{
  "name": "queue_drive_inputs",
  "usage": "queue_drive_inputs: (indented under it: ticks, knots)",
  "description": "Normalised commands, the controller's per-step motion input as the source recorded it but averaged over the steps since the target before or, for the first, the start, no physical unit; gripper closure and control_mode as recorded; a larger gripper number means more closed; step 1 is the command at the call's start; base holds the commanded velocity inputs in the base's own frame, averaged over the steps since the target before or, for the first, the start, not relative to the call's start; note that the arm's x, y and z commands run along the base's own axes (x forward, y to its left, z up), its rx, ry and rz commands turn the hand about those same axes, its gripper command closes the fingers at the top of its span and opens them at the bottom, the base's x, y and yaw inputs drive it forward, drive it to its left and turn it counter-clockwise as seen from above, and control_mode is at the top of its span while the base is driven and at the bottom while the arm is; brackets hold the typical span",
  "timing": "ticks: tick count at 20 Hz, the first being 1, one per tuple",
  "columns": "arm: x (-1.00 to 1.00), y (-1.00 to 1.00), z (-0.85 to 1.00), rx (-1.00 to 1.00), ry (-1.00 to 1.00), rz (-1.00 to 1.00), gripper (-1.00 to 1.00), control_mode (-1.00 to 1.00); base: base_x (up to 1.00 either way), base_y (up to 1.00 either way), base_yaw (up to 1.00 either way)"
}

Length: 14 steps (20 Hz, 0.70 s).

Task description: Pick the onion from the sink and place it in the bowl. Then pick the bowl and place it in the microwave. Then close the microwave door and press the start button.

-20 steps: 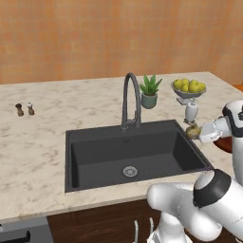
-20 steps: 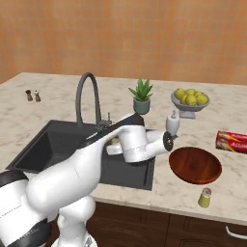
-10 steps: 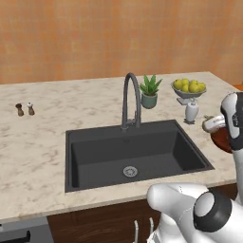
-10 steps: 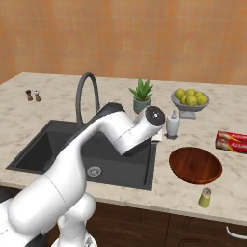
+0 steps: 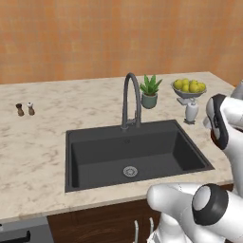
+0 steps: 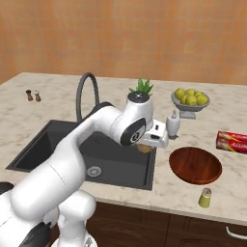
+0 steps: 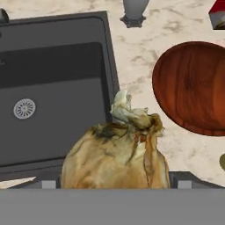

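Claw grips onion above sink edge. Early release risks a miss of bowl; onion rolls onto counter.

Papery tan onion beside empty bowl

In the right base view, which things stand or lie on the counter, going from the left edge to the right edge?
Two small dark and white shakers → dark gooseneck tap → green potted plant → small white bottle → grey footed bowl of yellow lemons → red box.
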Motion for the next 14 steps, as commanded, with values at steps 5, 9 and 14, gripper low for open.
queue_drive_inputs:
  ticks: [5, 9, 14]
  knots:
    - [0.11, -0.61, -0.20, 0.02, 0.17, -0.19, 1.00, -1.00, 0.00, 0.00, 0.00]
    - [0.24, -0.68, -0.11, 0.07, 0.23, -0.18, 1.00, -1.00, 0.00, 0.00, 0.00]
    - [0.32, -0.69, -0.18, 0.14, 0.19, -0.12, 1.00, -1.00, 0.00, 0.00, 0.00]
